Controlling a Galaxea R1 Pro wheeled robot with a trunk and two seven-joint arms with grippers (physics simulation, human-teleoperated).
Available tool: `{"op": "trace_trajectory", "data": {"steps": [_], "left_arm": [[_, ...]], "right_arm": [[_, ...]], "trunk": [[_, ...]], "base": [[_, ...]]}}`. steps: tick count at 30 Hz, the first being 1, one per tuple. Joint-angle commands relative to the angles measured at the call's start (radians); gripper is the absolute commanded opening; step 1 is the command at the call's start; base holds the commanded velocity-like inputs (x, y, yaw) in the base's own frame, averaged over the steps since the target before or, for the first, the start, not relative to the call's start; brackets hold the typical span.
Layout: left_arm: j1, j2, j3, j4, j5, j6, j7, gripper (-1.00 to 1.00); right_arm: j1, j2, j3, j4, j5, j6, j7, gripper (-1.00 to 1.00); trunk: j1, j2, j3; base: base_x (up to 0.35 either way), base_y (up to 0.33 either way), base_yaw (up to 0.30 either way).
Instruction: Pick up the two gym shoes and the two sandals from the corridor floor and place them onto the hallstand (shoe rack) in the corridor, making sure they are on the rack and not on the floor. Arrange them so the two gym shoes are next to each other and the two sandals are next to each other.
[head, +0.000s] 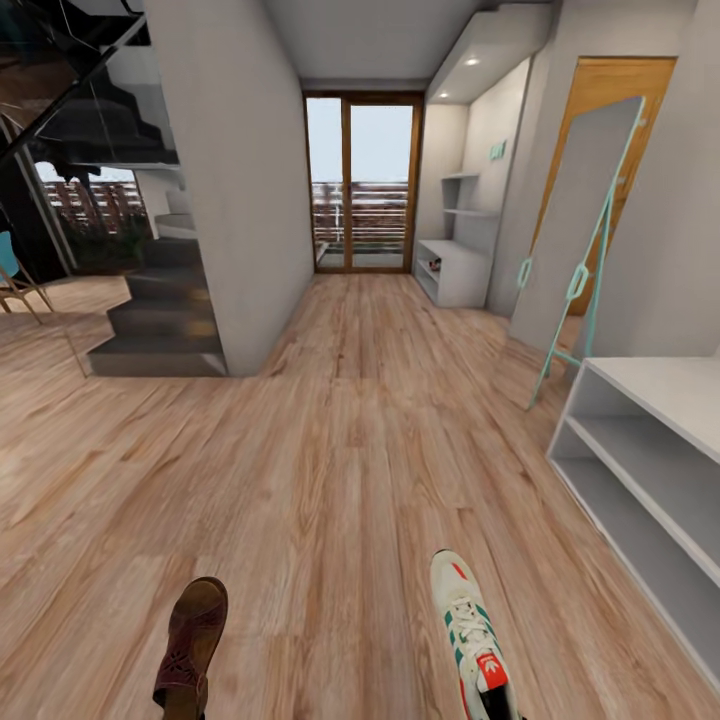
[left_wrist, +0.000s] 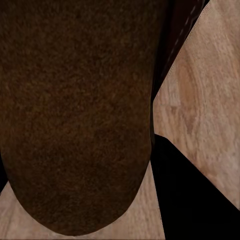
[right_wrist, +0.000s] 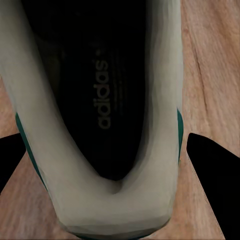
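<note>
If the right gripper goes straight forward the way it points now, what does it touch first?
Most likely the gym shoe: its dark insole lies directly ahead between the fingertips. How near it is cannot be told.

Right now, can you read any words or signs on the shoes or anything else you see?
"adidas" stands on the dark insole inside the gym shoe, seen in the right wrist view.
A white mark sits on the red tongue of that gym shoe in the head view, too small to read.
A small green sign hangs on the far wall, too blurred to read.
The sandal shows no words.
</note>
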Motion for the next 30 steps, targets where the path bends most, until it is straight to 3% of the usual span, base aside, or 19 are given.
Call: {"op": "trace_trajectory", "data": {"steps": [1,30], "left_arm": [[-0.001,-0.001,0.009,0.0,-0.011,-0.003,-0.006,-1.0],[-0.001,-0.001,0.008,0.0,-0.01,-0.005,-0.005,-1.0]], "right_arm": [[0.0,0.002,-0.008,-0.001,0.005,-0.002,0.009,-1.0],[0.0,0.002,-0.007,-0.001,0.007,-0.003,0.009,-1.0]], "trunk": [[0.0,0.0,-0.001],[0.0,0.0,-0.001]], "base": [[0.34,0.0,0.0],[0.34,0.0,0.0]]}}
